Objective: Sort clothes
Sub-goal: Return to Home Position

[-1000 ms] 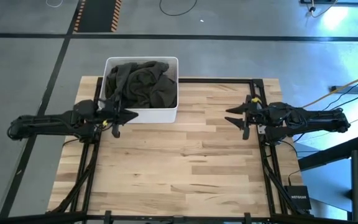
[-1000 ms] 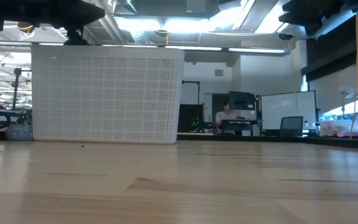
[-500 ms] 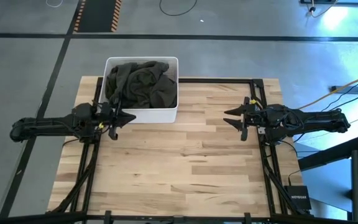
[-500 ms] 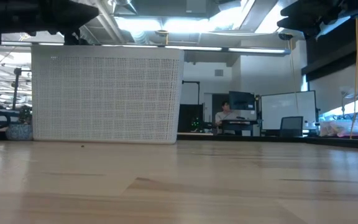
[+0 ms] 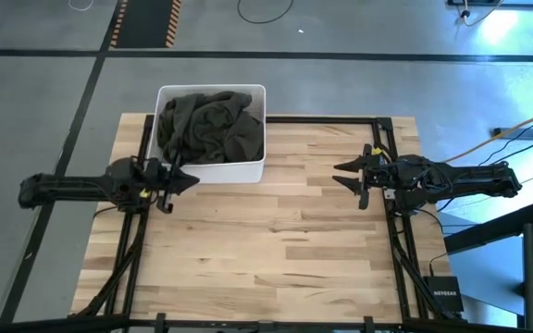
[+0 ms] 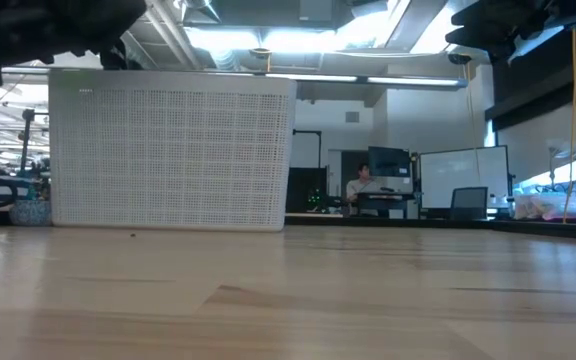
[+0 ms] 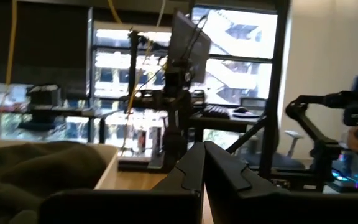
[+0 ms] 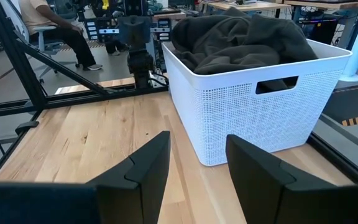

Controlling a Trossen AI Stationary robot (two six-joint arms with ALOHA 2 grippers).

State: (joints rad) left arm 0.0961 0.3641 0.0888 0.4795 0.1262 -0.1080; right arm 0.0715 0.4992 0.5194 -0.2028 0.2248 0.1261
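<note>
Clothes: a crumpled heap of dark olive-grey clothes [image 5: 209, 125] lies inside the white tub, and only this top layer shows from above. In the right wrist view the heap [image 8: 241, 37] mounds a little above the rim.
Tub: the white perforated tub [image 5: 213, 171] stands at the far left part of the worktop, with its far end reaching past the worktop's back edge. From the low view its latticed wall [image 6: 173, 160] stands upright on the wood.
Left tool: the left tool [image 5: 185, 178] hovers just in front of the tub's near left corner and points inward across the worktop. Its two fingers are pressed together with nothing between them, seen clearly in the left wrist view [image 7: 204, 149]. A fold of the olive fabric [image 7: 36, 168] shows to one side there.
Right tool: the right tool [image 5: 340, 175] hangs over the right side of the worktop, well apart from the tub and aimed toward it. Its fingers are spread with an empty gap between them [image 8: 197, 155].
Worktop: pale wooden planks [image 5: 276, 250] set in a black frame.
Room: a person [image 8: 51, 25] sits beyond the worktop's edge.
</note>
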